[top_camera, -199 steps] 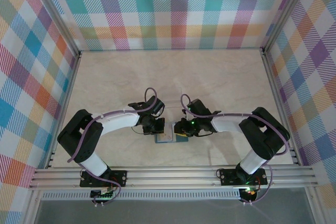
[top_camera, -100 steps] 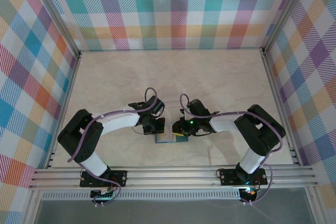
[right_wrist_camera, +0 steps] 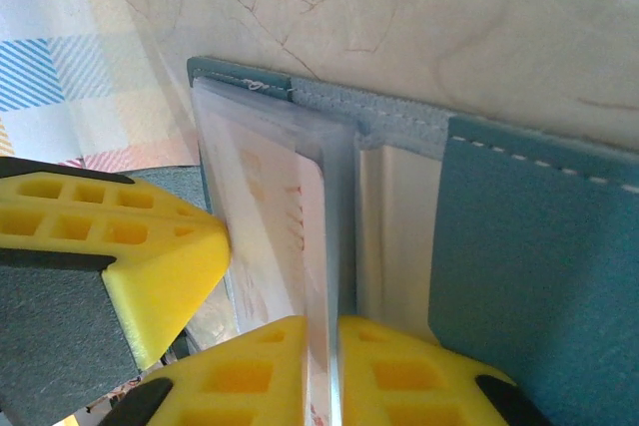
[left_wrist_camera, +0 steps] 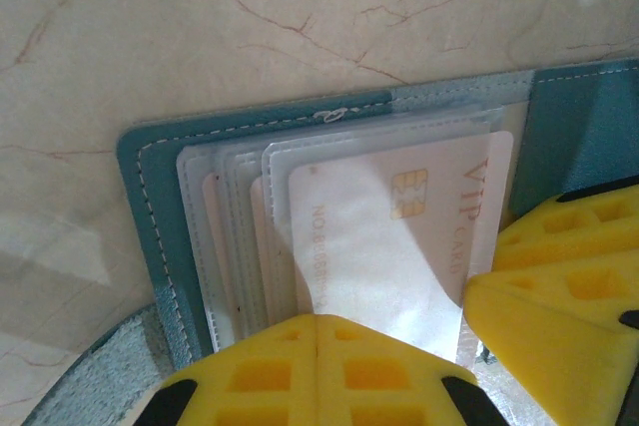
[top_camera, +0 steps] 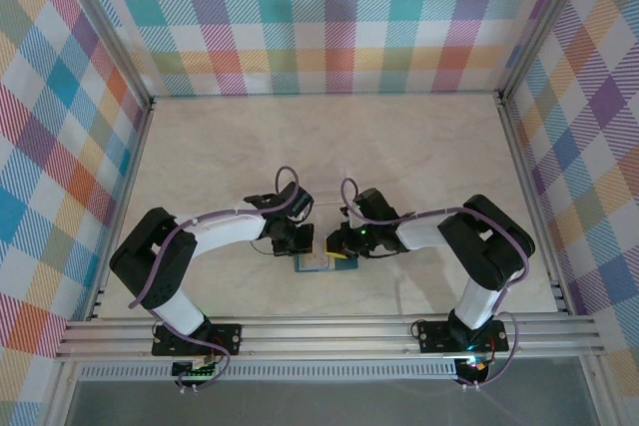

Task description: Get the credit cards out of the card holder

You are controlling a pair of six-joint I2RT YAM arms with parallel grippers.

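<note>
**Top view:** L gripper [top_camera: 296,244] and R gripper [top_camera: 341,246] meet over the open blue wallet [top_camera: 321,264] on the marble-look table [top_camera: 419,157], near the front rail [top_camera: 329,331]. Plaid walls [top_camera: 329,17] all round.

**L wrist:** L gripper fingers clenched, empty, and covering the near edge of the card [left_wrist_camera: 399,236] in its clear sleeves [left_wrist_camera: 230,236]. R finger [left_wrist_camera: 559,296] hides the card's rt edge.

**R wrist:** R gripper fingers pinch the card edge, w/ the wallet flap [right_wrist_camera: 539,246] at rt.

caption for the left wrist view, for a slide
Left gripper shut at open card holder, credit card in clear sleeve.
</note>
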